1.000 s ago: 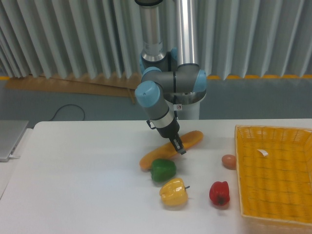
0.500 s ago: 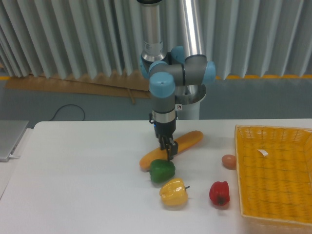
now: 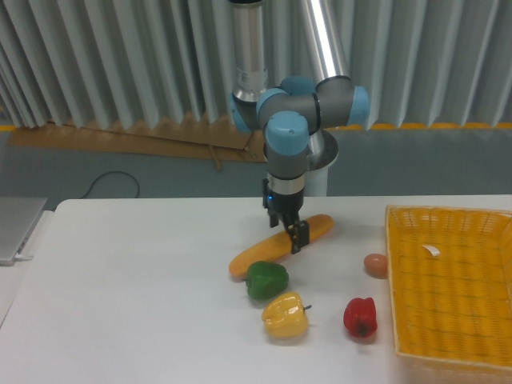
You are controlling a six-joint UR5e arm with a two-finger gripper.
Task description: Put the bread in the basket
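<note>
to the lower left of my gripper (image 3: pixel 297 240) sits the green pepper (image 3: pixel 267 280), with the yellow pepper (image 3: pixel 286 315) just below it, and the bread (image 3: pixel 260 254) lies slantwise on the table (image 3: pixel 120 304) right under my fingers, running from lower left to upper right. my fingers hang over the loaf's middle, and i cannot tell whether they are spread or pinched on it. off to my right are the small tan egg (image 3: pixel 375 265), the red pepper (image 3: pixel 360 317) below it, and farthest right the yellow basket (image 3: pixel 400 320).
</note>
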